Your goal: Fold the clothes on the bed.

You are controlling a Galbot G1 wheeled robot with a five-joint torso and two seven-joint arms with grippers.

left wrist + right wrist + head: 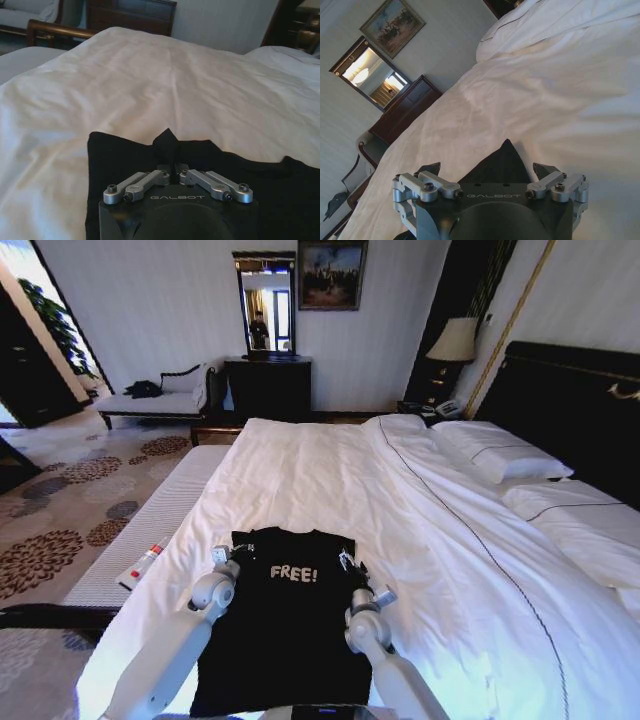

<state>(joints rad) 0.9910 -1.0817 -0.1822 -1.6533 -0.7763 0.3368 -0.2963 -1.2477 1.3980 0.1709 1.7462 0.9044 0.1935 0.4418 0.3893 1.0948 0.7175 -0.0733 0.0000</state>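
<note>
Near the foot of the bed (330, 470), we have the black T-shirt (285, 630) spread flat on the white duvet (420, 540), its small white "FREE!" lettering lying between our two sets of fingers. Our left gripper (175, 172) has its fingers drawn narrow, pinching a small peak of black cloth at the shirt's shoulder edge. Our right gripper (487, 172) stands with its fingers wide, a pointed corner of black cloth sitting between them but, as far as we can see, not clamped.

We judge the shirt light, limp and thin, a soft cotton knit with no stiffness of its own. It should drape and sag from any pinch rather than hold a line, and may drag or bunch on the duvet. The duvet under it is soft, smooth and gently rumpled, so a low pinch could catch white cloth too. We would take hold at the shoulder seams or sleeve edges, just ahead of each set of fingers, gripping only the black layer, both sides level.
</note>
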